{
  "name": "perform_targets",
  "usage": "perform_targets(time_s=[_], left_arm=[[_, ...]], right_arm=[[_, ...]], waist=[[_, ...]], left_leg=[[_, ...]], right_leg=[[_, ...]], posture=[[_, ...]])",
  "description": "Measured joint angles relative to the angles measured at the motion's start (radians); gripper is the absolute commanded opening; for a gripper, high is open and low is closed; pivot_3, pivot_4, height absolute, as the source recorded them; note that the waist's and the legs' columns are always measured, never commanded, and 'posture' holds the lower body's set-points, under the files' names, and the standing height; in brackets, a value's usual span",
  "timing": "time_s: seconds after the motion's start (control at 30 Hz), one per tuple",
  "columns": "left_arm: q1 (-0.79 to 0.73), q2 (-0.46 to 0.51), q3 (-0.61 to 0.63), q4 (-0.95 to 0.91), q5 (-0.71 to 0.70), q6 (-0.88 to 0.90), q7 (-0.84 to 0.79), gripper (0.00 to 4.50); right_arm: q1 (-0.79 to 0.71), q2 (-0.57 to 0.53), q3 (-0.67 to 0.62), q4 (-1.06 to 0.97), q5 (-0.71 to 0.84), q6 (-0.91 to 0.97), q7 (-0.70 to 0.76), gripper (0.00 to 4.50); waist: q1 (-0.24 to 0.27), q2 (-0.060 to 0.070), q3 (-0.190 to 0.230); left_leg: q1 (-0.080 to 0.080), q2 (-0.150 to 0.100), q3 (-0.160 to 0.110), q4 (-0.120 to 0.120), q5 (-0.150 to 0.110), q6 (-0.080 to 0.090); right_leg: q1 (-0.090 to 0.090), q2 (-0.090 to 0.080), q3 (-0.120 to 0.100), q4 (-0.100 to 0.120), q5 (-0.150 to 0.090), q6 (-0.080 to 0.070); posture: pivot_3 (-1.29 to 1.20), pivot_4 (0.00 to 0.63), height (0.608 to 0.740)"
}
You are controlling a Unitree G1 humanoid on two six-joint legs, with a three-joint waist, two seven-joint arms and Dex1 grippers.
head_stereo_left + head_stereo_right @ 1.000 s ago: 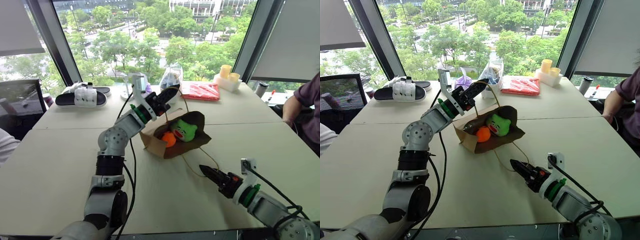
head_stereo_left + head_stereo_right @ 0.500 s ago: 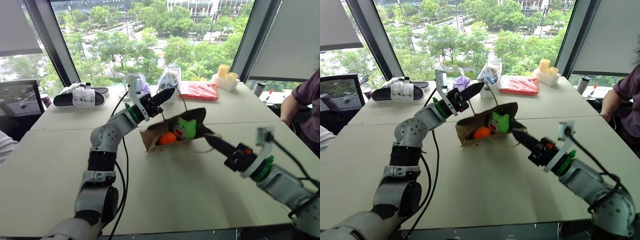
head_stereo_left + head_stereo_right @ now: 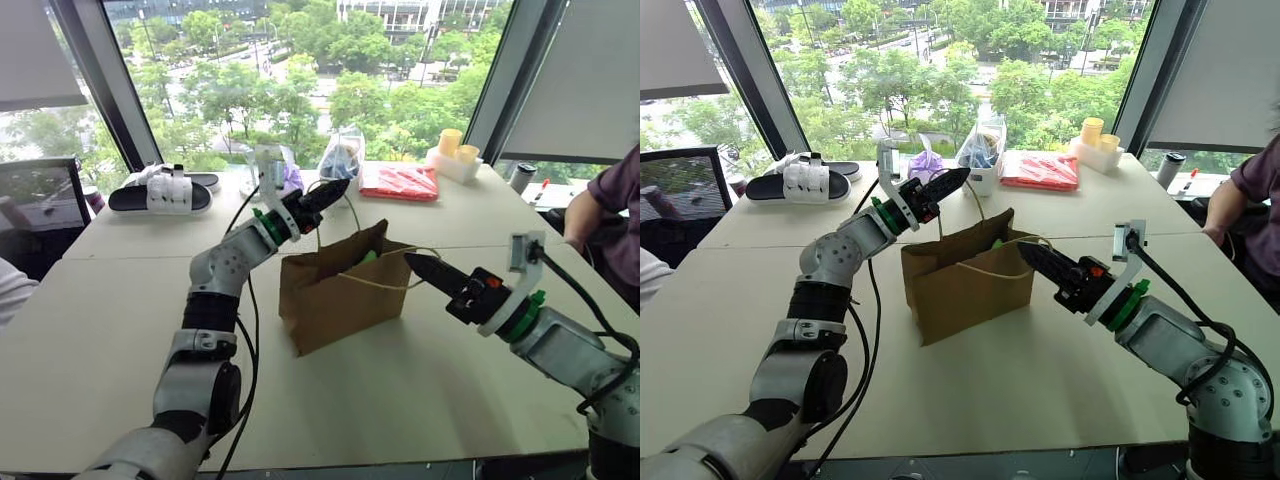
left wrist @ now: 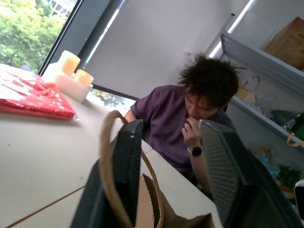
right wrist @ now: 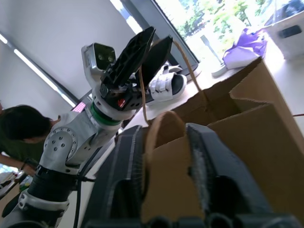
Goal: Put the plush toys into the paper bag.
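Raised upright since the earlier frame, the paper bag (image 3: 335,290) stands on the table with its handles hooked on the spread left gripper (image 3: 325,195) and right gripper (image 3: 425,267); lower both evenly so the green toy (image 3: 368,257) stays inside

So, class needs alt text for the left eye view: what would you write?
A brown paper bag stands upright on a pale table, a twine handle hooked by each robot gripper, left gripper behind it, right gripper beside it. Green plush peeks from its top.

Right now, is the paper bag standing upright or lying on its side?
Upright. The paper bag stands on its base on the table, mouth upward, each twine handle looped at a gripper.
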Motion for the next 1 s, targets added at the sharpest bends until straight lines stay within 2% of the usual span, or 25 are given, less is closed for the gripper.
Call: perform_targets(time_s=[0.07, 0.1, 0.3, 0.5, 0.73, 0.87, 1.0], left_arm=[[0.007, 0.002, 0.011, 0.010, -0.003, 0.002, 0.001, 4.29], [0.008, 0.002, 0.027, 0.018, -0.012, 0.003, 0.007, 4.50], [0.010, 0.051, 0.149, 0.010, -0.126, 0.094, 0.006, 4.50], [0.075, 0.150, 0.149, -0.035, -0.144, 0.174, -0.067, 4.50], [0.085, 0.228, 0.077, -0.083, -0.115, 0.190, -0.175, 4.50], [0.087, 0.265, -0.018, -0.080, -0.027, 0.150, -0.246, 4.50], [0.086, 0.293, -0.061, -0.036, 0.048, 0.105, -0.289, 4.50]], right_arm=[[0.004, 0.000, 0.001, 0.000, -0.012, -0.012, 0.008, 4.01], [0.008, -0.001, 0.003, -0.001, -0.011, -0.014, 0.014, 4.45], [0.054, -0.002, -0.003, -0.040, 0.124, -0.033, 0.042, 4.48], [0.091, -0.024, -0.012, -0.059, 0.179, -0.053, 0.050, 4.48], [0.095, -0.044, 0.052, -0.059, 0.144, -0.047, 0.076, 4.48], [0.101, -0.043, 0.138, -0.059, 0.069, -0.036, 0.098, 4.48], [0.101, -0.036, 0.184, -0.059, 0.020, -0.037, 0.115, 4.48]], waist=[[0.000, 0.000, 0.000], [0.000, 0.000, 0.000], [-0.002, 0.000, 0.000], [-0.001, 0.000, 0.000], [0.001, 0.000, 0.000], [0.001, 0.000, 0.000], [0.001, 0.000, 0.000]], left_leg=[[0.000, 0.000, 0.000, 0.000, 0.000, 0.000], [0.000, 0.000, 0.000, 0.000, 0.000, 0.000], [0.000, 0.000, -0.001, 0.000, 0.000, 0.000], [0.000, 0.000, -0.001, 0.000, 0.000, 0.000], [0.001, 0.000, -0.001, 0.000, 0.000, 0.000], [0.000, 0.000, 0.000, 0.000, 0.000, 0.000], [0.000, 0.000, -0.001, 0.000, 0.000, 0.000]], right_leg=[[0.000, 0.000, 0.000, 0.000, 0.000, 0.000], [0.000, 0.000, 0.000, 0.000, 0.000, 0.000], [0.000, 0.000, 0.000, 0.000, 0.000, 0.000], [0.000, 0.000, 0.000, 0.000, 0.000, 0.000], [0.000, 0.000, 0.000, 0.000, 0.000, 0.000], [0.000, 0.000, 0.000, 0.000, 0.000, 0.000], [0.000, 0.000, 0.000, 0.000, 0.000, 0.000]], posture=[[0.00, 0.150, 0.740], [0.00, 0.150, 0.740], [0.00, 0.150, 0.740], [0.00, 0.150, 0.740], [0.00, 0.150, 0.740], [0.00, 0.150, 0.740], [0.00, 0.150, 0.740]])
